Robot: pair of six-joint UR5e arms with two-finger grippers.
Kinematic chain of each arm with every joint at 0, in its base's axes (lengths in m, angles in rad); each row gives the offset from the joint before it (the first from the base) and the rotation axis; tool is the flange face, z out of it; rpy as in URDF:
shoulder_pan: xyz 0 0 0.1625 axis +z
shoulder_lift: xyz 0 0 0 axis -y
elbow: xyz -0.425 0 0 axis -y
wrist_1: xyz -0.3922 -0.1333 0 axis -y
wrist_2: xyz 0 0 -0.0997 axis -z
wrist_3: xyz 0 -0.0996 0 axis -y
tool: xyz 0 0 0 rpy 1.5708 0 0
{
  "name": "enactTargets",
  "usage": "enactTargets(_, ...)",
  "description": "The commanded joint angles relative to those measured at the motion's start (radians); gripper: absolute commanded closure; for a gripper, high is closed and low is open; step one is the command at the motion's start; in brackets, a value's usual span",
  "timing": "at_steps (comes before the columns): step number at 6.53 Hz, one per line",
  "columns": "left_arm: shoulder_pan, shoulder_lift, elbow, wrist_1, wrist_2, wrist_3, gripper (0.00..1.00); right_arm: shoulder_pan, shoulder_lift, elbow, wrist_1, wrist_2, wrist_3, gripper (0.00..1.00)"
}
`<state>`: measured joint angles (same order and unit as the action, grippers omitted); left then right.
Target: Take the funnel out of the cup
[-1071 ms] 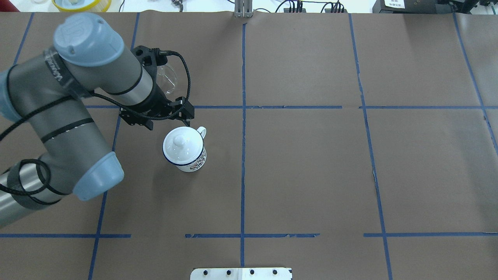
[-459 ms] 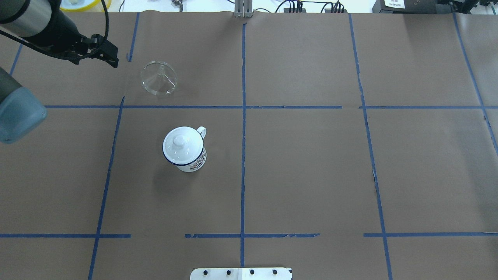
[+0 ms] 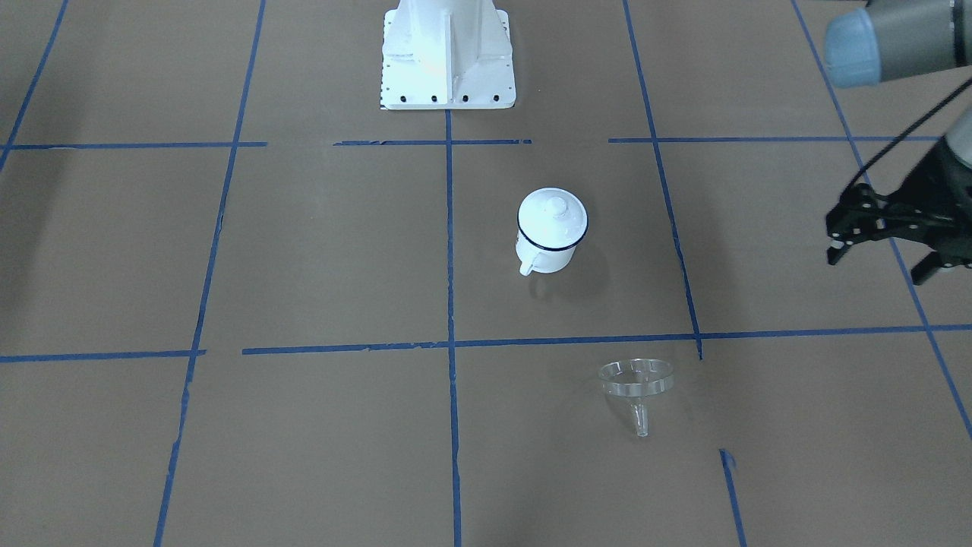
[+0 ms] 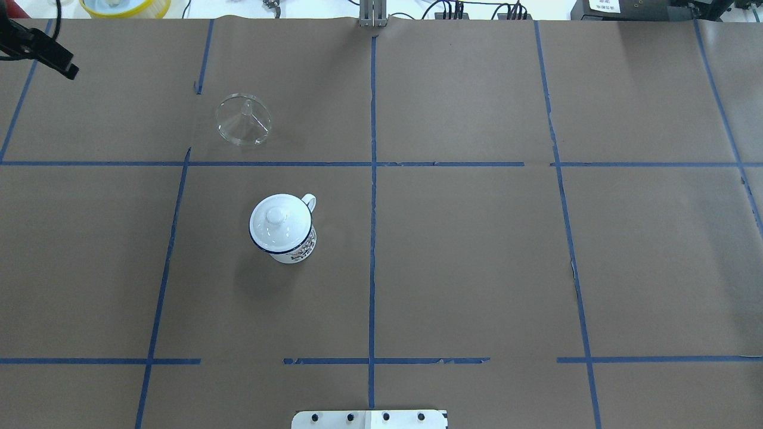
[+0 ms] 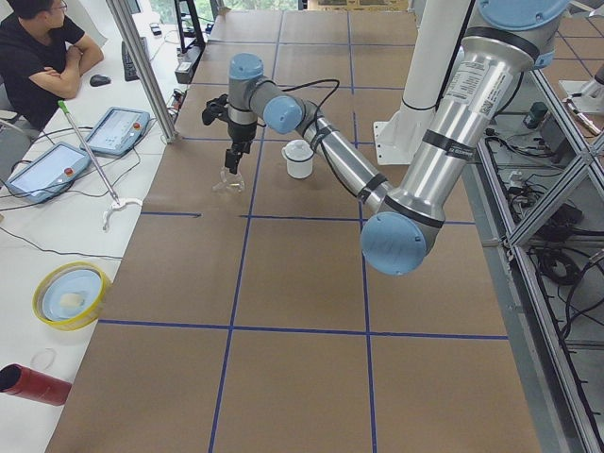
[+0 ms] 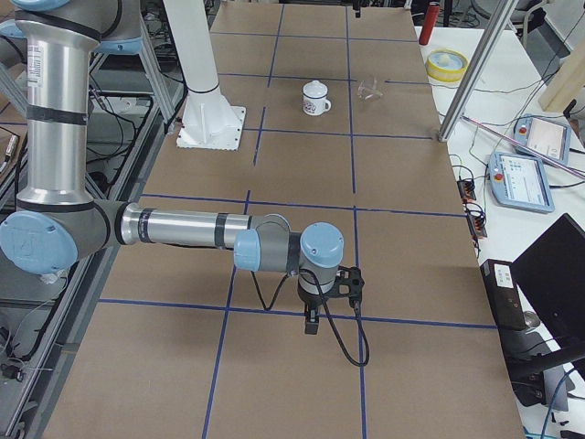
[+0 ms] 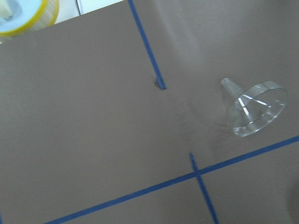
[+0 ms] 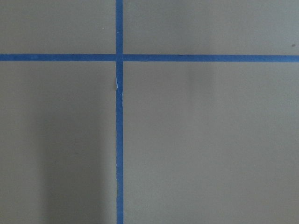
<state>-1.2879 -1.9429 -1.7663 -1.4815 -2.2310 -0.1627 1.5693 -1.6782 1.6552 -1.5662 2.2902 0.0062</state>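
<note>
Funnel lies on its side on the brown-papered table, out of the cup and at about 11 o'clock from it in my overhead view, spout toward 12 o'clock. The cup stands upright with a white domed lid seated on it, handle at 1 o'clock. My left gripper hangs at the overhead's 10 o'clock corner, well apart from both, fingers spread with nothing between them. The right gripper shows only from the side, over blue tape; it is spread.
</note>
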Motion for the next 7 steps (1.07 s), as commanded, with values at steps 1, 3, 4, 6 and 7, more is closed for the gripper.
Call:
enactTargets(1,-0.144,0.094,0.115,-0.044,-0.029,0.112,0.0,0.0,0.0,0.0,0.0,0.0,0.0,0.0)
enactTargets(3,-0.22,0.258,0.157,-0.161,-0.033,0.219,0.0,0.0,0.0,0.0,0.0,0.0,0.0,0.0)
enactTargets(4,-0.249,0.325,0.154,-0.174,-0.033,0.219,0.0,0.0,0.0,0.001,0.0,0.0,0.0,0.0)
enactTargets(6,-0.268,0.416,0.148,-0.204,-0.035,0.223,0.0,0.0,0.0,0.0,0.0,0.0,0.0,0.0)
enactTargets(7,-0.265,0.404,0.148,-0.194,-0.035,0.21,0.0,0.0,0.0,0.0,0.0,0.0,0.0,0.0)
